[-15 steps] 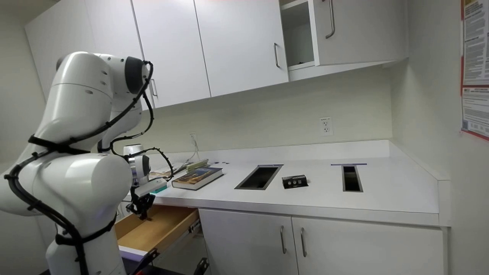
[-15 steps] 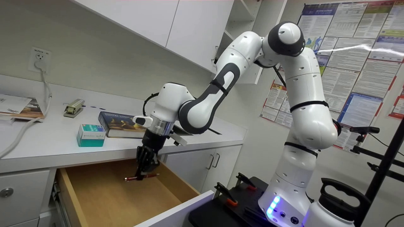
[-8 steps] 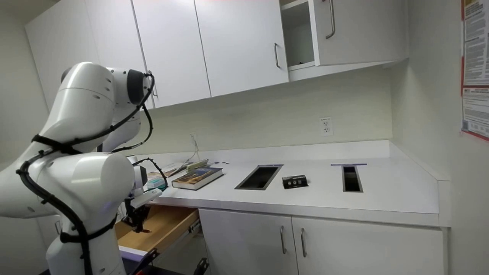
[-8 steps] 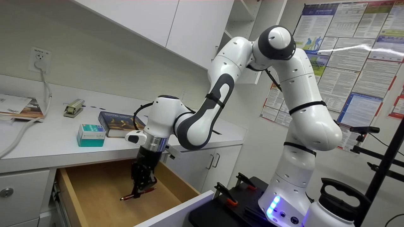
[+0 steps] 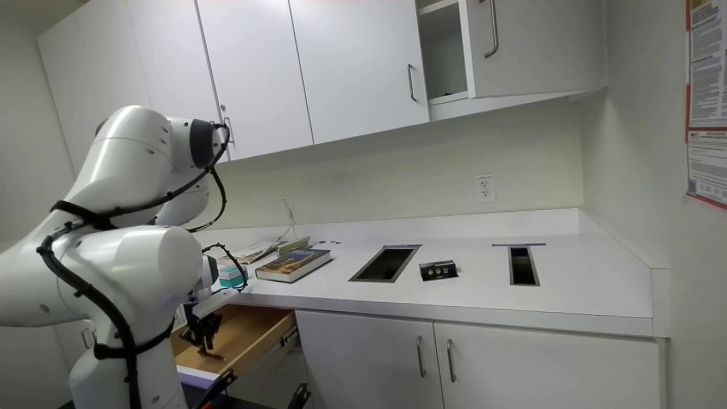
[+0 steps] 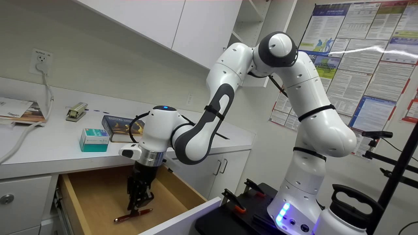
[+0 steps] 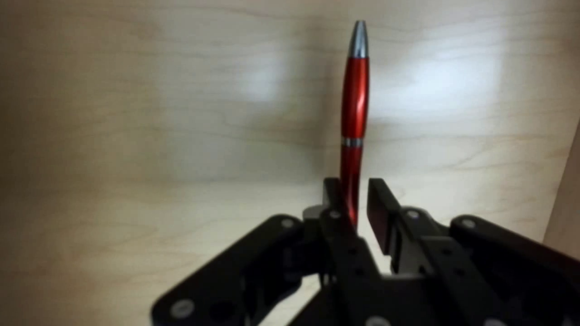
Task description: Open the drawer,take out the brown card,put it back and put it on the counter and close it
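In an exterior view the counter bears one stapler, one box near its front edge and one book partly behind the arm. Below that edge juts the drawer, the gripper inside it parted narrowly around one red pen.

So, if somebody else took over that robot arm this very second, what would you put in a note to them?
Gripper: low in the drawer, jaws slightly apart with a red pen between them; a gap shows on one side, so the pen doesn't look clamped.
Things: the drawer stands pulled out below the counter. Whether the pen lies fully on the drawer's floor, I can't tell. I can make out no brown card.
Done: drawer open.
Left: by the task, the card goes on the counter, then the drawer gets closed. Perhaps check first whether the pen is what's meant.
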Robot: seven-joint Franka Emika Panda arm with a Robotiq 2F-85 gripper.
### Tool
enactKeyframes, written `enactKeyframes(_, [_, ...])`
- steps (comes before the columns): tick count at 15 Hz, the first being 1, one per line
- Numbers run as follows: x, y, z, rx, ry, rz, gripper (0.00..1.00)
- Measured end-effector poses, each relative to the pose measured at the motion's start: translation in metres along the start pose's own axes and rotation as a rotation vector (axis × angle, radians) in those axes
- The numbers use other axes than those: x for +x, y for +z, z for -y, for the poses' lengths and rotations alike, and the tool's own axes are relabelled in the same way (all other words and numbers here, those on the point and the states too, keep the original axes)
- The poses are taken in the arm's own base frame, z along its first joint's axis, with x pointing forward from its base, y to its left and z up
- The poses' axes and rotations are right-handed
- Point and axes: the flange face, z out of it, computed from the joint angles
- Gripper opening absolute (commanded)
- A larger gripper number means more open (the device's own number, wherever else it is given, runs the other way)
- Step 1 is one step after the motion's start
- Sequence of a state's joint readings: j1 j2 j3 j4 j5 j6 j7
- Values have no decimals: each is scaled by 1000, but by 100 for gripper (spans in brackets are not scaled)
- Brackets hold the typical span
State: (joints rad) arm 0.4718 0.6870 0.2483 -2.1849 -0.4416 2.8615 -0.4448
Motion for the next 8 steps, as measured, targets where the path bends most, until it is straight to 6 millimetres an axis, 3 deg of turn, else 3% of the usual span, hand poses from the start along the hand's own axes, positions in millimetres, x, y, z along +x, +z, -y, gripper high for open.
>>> enactKeyframes(3, [5,-3,-1,-7,-8,-7,77])
enactKeyframes(6, [14,-26,-4,-43,-34,-27,99])
enactKeyframes(8, [22,-51,2,-71,-59,-49,100])
